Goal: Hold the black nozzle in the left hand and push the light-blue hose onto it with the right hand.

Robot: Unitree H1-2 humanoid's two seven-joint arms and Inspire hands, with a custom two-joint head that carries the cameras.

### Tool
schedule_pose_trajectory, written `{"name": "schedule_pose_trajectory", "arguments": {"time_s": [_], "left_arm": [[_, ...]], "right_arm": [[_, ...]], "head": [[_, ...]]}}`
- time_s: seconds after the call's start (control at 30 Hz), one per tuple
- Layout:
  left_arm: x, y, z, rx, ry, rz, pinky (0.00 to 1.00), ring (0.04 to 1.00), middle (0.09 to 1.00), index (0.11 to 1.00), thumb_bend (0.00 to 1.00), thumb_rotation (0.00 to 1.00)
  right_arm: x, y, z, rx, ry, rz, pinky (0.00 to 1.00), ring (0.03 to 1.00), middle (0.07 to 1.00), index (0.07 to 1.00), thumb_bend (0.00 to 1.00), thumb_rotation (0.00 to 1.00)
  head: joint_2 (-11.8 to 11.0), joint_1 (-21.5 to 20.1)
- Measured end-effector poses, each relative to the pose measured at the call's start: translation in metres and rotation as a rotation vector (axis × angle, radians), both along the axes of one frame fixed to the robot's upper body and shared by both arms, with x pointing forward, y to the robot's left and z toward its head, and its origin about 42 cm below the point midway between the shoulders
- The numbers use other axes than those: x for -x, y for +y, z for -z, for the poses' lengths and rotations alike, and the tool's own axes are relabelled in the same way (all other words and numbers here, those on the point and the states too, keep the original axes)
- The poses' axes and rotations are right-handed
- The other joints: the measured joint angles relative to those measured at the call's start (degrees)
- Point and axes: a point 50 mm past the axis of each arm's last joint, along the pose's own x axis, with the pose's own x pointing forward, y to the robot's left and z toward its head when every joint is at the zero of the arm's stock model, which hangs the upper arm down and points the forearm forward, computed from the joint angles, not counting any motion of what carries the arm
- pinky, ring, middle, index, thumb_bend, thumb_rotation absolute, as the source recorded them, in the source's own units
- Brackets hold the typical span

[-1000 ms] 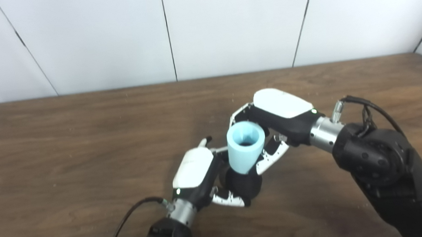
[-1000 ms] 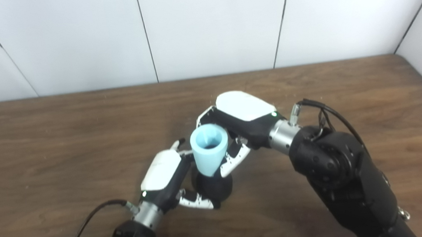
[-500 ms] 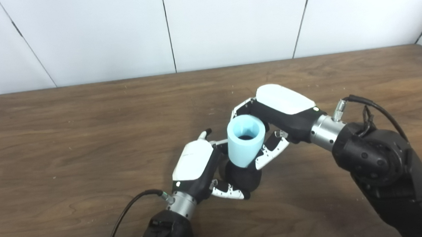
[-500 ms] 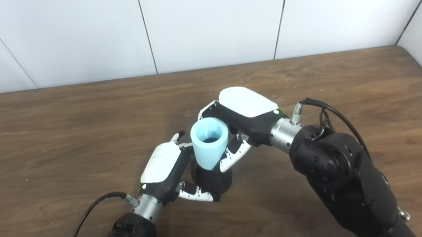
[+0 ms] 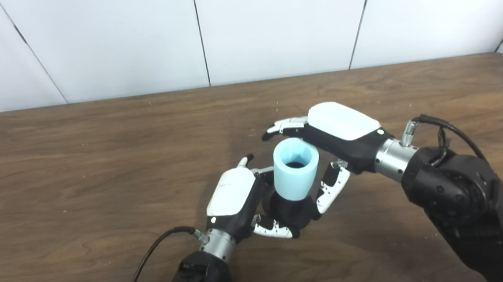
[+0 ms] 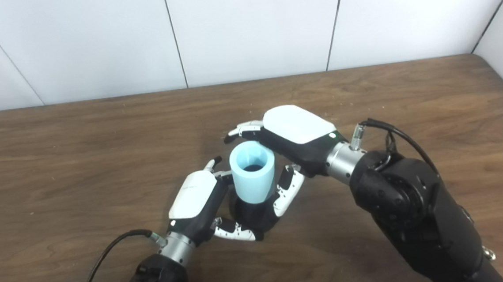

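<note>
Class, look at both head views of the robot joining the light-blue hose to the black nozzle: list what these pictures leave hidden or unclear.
1. How far the light-blue hose sits on the black nozzle: both views, the hose covers the joint.
2. The nozzle's lower part: the left hand wraps it.
3. Whether the right hand touches the hose: its fingers spread behind it, thumb partly hidden.
4. The right forearm: cut off by the bottom edge.

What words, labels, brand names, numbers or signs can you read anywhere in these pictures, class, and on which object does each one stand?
None can be read.
light-blue hose: plain, no print.
black nozzle: no marking shows.
left robot hand and right robot hand: plain white covers, each with only a small green light.
table and wall panels: bare of text.
</note>
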Motion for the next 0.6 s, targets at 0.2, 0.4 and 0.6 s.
{"name": "schedule_pose_trajectory", "arguments": {"time_s": [0.2,0.4,0.6], "left_arm": [[0.0,-0.002,0.0,0.005,0.004,0.001,1.0,0.658,0.456,0.507,0.52,0.0],[0.0,-0.003,0.0,0.004,0.005,0.004,1.0,0.655,0.445,0.512,0.52,0.0],[0.0,-0.003,0.0,0.002,0.005,0.005,1.0,0.655,0.445,0.512,0.52,0.0]], "right_arm": [[0.003,-0.003,-0.007,0.001,-0.045,0.004,0.95,0.981,0.97,0.881,1.0,0.17],[0.002,-0.008,-0.011,-0.005,-0.062,0.026,0.93,0.967,0.969,0.878,1.0,0.18],[-0.002,-0.016,-0.019,-0.041,-0.073,0.038,0.91,0.95,0.953,0.878,1.0,0.31]], "head": [[-0.09,0.17],[-0.09,0.17],[-0.09,0.09]]}}
